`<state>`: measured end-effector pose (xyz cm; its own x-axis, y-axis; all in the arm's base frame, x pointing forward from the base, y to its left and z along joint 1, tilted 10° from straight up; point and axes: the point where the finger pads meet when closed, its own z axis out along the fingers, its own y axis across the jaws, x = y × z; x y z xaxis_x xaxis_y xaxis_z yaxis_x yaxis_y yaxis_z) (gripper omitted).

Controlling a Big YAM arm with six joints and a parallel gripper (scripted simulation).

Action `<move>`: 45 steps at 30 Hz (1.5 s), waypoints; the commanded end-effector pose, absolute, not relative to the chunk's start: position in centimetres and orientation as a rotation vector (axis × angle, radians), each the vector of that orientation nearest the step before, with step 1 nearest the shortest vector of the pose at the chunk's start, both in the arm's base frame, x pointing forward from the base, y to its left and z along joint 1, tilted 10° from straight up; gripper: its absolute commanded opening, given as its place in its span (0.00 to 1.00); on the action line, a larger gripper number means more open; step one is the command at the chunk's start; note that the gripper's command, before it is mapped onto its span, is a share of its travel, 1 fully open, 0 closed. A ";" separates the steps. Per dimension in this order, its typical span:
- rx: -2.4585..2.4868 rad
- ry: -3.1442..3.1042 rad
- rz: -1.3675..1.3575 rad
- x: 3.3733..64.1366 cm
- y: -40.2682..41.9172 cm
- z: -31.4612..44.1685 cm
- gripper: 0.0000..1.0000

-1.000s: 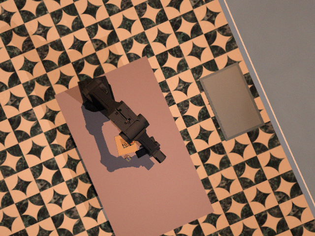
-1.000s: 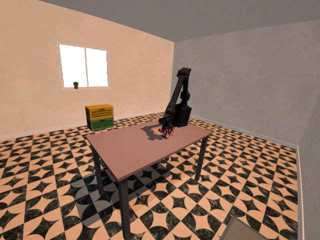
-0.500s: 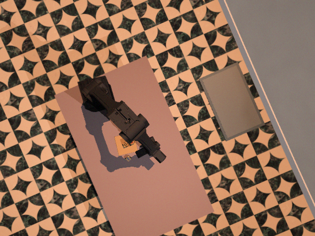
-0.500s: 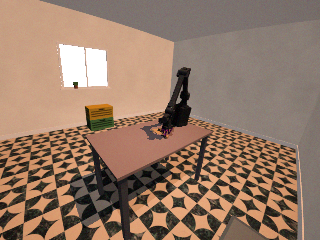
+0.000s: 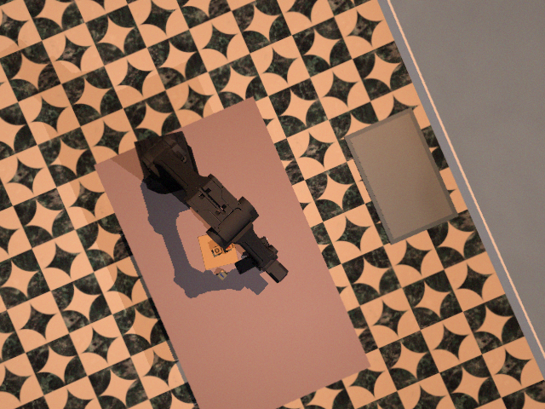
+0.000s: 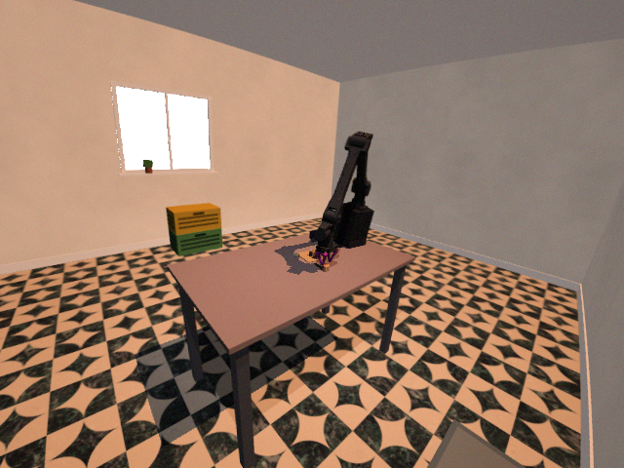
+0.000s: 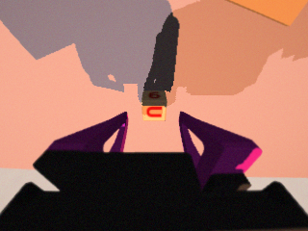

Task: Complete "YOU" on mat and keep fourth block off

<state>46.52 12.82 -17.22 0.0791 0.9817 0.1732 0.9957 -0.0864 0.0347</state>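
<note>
My end effector [image 7: 153, 126] hangs open and empty just short of the U block [image 7: 154, 107], which lies on the bare surface [image 5: 272, 334] off the mat [image 5: 206, 255], so grasping and placing remain.

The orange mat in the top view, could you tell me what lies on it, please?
One lettered block shows on the orange mat. The arm covers the mat's far part, so other blocks there cannot be seen.
</note>
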 end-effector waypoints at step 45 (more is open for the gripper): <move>-2.249 -2.070 -0.279 48.2 14.4 -19.7 0.63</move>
<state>46.76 13.43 -20.82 0.0788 0.9818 0.1728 0.9957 -0.0859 0.0342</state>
